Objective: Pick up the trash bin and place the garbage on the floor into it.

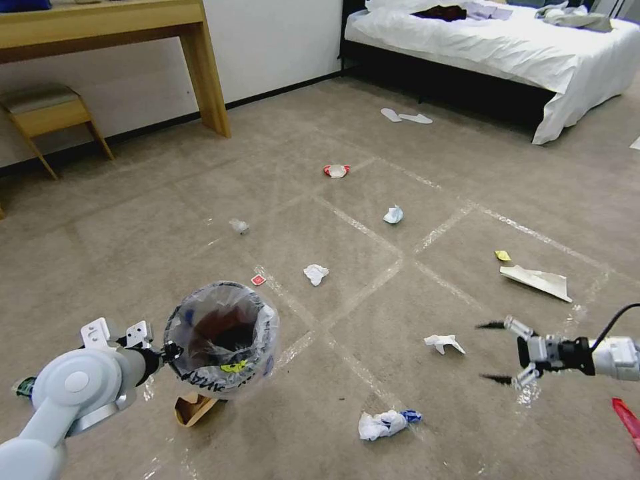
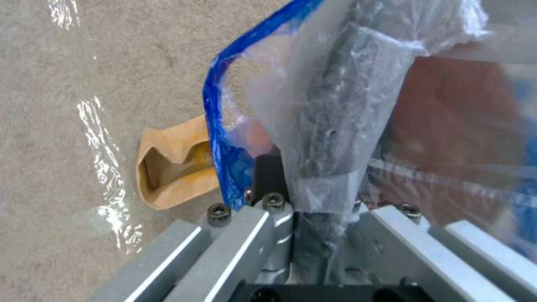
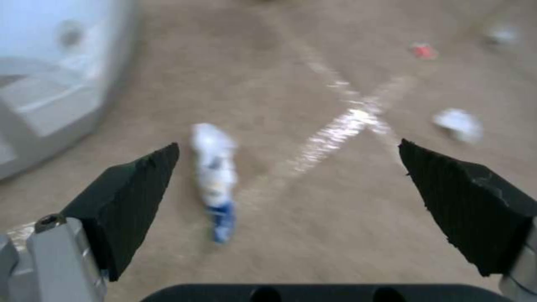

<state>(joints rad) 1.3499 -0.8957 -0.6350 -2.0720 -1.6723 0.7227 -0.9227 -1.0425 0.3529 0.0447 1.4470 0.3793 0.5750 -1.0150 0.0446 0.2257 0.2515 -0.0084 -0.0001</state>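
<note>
Head view showed the left claw (image 1: 168,351) clamped on the trash bin (image 1: 223,340) rim at lower left, held above the floor (image 1: 373,293). Right claw (image 1: 495,352) hung spread wide at lower right, near a white-and-blue wad (image 1: 385,424): probably light, soft, easily pinched mid-body.

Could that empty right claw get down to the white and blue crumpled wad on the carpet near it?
Probably yes. The right claw hangs open above the floor, and the white and blue wad lies in the open with nothing on or against it. The left claw is busy holding the trash bin.
</note>
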